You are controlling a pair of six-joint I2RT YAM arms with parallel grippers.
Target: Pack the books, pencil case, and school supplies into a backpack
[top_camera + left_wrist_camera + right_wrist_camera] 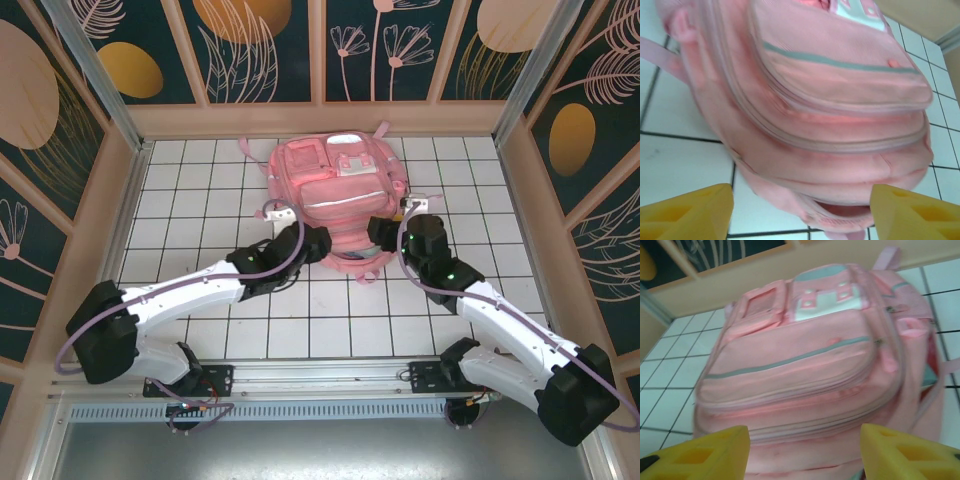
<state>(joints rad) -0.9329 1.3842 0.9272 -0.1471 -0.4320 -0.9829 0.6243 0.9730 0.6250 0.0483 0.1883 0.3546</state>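
Top external shows us the backpack (335,190) near the table's (190,200) far edge, left gripper (325,243) and right gripper (378,232) spread-jawed beside it, its white patch (350,140) unreadable.

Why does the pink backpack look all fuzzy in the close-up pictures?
Left wrist view: the backpack sits very close, so its seams look soft and smeared. Right wrist view: fuzzy too, especially the near pocket. Top external view: farther off, it looks sharper on the evenly lit tiled table.

Left arm (190,290) and right arm (500,318) stretch forward and inward, both with jaws spread apart.
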